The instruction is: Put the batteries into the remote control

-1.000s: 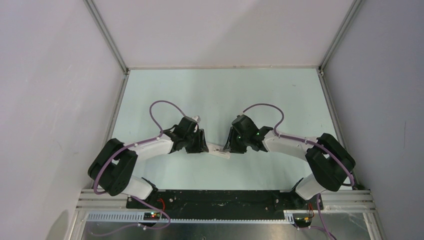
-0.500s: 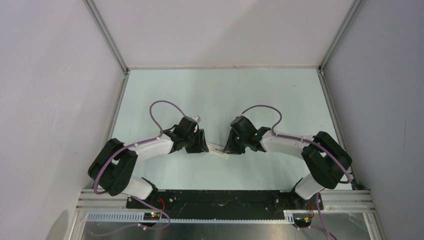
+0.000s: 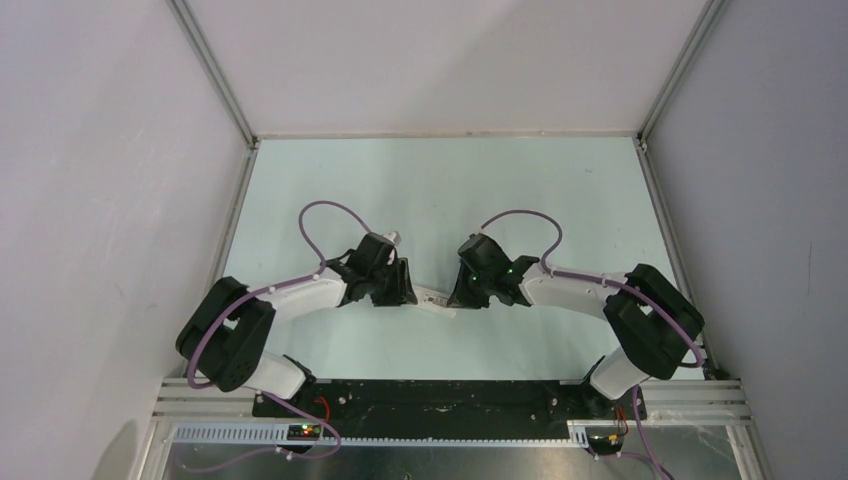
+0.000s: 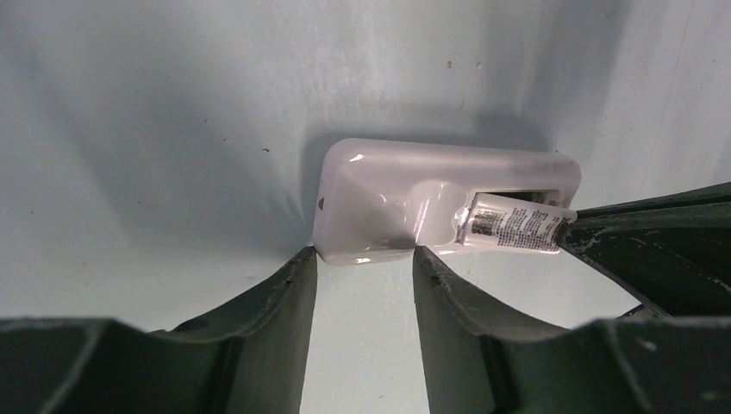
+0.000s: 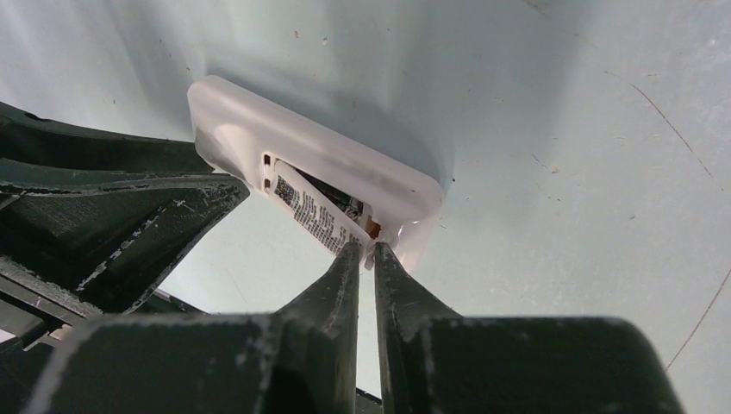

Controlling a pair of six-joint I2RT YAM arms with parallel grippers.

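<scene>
Meanwhile, over the last second the right arm has edged a little toward the middle in the top view, so less of the remote [image 3: 433, 298] shows between the two arms; the left arm has kept its place. The remote lies back-up on the pale bench [image 3: 330, 200], midway between the arms. Its recess is open, and one battery [image 4: 515, 228] rests in it at a tilt, with one end raised above the rim. The right end effector [image 5: 365, 250] is closed to a sliver of a gap, its tips against the raised end of the battery. Whether they nip it or only press on it cannot be told. The left end effector [image 4: 364, 259] stands partly open, its two fingertips against the remote's other end and clasping nothing. From above, both wrists leave most of the remote in sight, and purple cables [image 3: 325, 208] loop over each arm. The battery's wrapper carries a block of fine print, too small to read. A tiny triangle mark sits on the remote's shell near the left fingertips.
</scene>
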